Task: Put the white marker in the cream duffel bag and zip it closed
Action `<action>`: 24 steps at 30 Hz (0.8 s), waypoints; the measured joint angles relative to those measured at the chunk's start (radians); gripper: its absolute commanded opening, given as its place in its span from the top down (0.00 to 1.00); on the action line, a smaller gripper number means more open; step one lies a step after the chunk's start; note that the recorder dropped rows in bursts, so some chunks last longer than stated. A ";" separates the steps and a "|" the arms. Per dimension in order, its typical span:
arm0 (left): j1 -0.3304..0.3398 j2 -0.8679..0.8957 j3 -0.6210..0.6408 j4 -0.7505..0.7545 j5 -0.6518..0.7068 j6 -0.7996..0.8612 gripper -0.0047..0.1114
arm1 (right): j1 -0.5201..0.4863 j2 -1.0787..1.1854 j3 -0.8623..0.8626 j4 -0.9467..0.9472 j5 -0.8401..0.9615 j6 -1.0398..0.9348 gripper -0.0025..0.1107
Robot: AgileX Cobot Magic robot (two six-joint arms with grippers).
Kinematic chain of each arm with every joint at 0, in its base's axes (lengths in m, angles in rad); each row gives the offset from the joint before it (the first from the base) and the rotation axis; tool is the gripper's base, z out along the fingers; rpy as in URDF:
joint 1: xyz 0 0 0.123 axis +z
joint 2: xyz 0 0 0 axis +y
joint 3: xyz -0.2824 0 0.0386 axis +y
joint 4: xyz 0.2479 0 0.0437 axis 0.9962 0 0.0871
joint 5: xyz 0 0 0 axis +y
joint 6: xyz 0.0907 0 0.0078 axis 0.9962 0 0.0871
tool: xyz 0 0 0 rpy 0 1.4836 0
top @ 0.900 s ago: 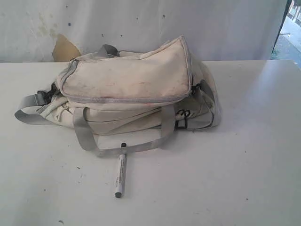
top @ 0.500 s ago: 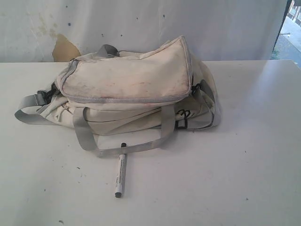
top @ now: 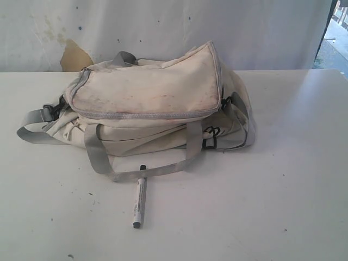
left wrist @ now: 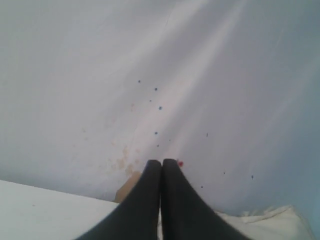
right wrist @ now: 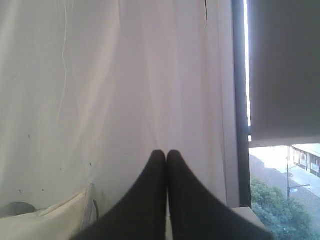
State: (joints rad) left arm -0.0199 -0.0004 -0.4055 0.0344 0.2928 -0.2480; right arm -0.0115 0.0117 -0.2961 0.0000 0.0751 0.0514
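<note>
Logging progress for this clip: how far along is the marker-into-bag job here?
Done: nothing. The white marker lies on the table in front of the cream duffel bag. In hand: nothing; left gripper and right gripper are shut, empty, facing the backdrop. Left: grasp the marker, bag it, zip.

A makeshift lab: bare white table (top: 293,179), stained sheet backdrop (top: 217,27), window (right wrist: 285,190)

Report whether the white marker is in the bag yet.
Out. The white marker lies flat on the table, in front of the cream duffel bag.
</note>
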 measured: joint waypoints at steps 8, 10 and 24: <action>0.000 0.040 -0.119 0.002 0.075 -0.008 0.96 | 0.000 0.218 -0.176 0.000 0.048 0.000 0.98; 0.000 0.071 -0.120 0.002 0.083 -0.015 0.96 | 0.000 0.293 -0.198 0.000 0.048 0.000 0.98; 0.000 0.397 -0.120 0.010 0.140 -0.090 0.71 | 0.000 0.715 -0.210 0.008 0.059 0.071 0.86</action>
State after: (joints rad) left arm -0.0199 0.3970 -0.5253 0.0448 0.4330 -0.3378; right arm -0.0115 0.7262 -0.5060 0.0079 0.1343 0.1224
